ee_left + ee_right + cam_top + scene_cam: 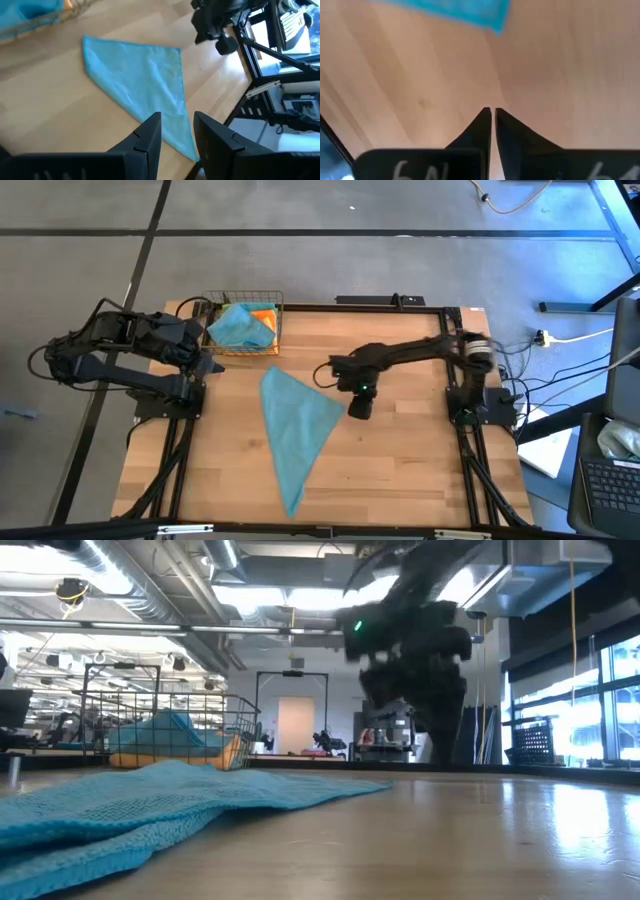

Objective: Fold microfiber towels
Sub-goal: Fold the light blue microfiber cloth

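Teal towel (293,423) flat, right claw (492,112) closed, apparently empty

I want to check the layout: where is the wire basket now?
In the high view the wire basket stands at the table's far edge, left of centre, beside the left gripper; it holds teal and orange towels.

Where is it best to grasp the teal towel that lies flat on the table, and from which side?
Probably at the towel's right corner, the one nearest the right gripper, coming down from above. The towel lies flat in a triangle, so a corner gives the fingers a thin point to pinch. The right gripper, nearly shut and empty, hangs just beside that corner and would need to open first.
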Motion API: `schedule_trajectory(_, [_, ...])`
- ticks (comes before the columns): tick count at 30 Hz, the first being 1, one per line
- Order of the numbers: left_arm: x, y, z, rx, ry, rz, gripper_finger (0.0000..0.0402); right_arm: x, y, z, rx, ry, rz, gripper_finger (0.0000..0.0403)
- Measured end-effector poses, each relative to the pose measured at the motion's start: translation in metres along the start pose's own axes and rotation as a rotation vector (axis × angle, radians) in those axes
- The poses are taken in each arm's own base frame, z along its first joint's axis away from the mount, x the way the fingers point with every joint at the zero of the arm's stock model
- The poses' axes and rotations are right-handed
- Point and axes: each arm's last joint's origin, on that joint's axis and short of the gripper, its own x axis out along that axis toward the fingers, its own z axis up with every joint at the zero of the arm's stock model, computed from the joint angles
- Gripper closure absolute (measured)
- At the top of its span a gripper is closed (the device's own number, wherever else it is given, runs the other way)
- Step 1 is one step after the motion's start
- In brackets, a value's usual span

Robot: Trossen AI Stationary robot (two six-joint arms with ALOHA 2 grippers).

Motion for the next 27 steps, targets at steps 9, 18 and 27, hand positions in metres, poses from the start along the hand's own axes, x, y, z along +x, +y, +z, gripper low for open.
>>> schedule_trajectory(9, [0.0, -0.001, 0.005, 0.066, -0.123, 0.031, 0.0294, 0.012, 0.021, -0.014, 0.184, -0.219, 0.161, 0.0316])
schedule_trajectory(18, [-0.001, -0.004, 0.007, 0.066, -0.169, 0.021, 0.0294, 0.036, 0.026, -0.031, 0.287, -0.186, 0.049, 0.0223])
schedule_trajectory(27, [-0.001, -0.004, 0.007, 0.055, -0.158, 0.015, 0.0294, 0.032, 0.021, -0.019, 0.373, -0.321, 0.09, 0.0233])
